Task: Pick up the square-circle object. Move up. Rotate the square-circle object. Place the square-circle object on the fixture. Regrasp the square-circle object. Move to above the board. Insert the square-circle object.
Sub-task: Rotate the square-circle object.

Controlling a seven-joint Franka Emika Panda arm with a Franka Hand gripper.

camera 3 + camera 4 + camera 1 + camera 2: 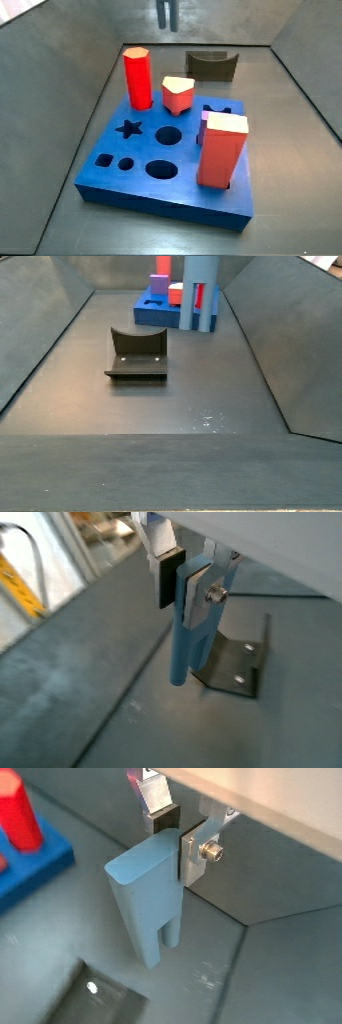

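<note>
Gripper (185,580) cropped by frame edge in both wrist views; likewise the square-circle object (201,291) in a side view. Board (34,863) only partly in view in one wrist view, possibly blurred.

Pincer (182,840), silver plates, dark pads, seemingly screwed

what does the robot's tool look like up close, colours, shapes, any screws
In both wrist views the tool hangs above the grey floor. It has two flat silver metal finger plates with dark, near-black pads on their inner faces. A round screw head fastens one plate. The body above is pale white-grey. No cables show on the tool.
</note>
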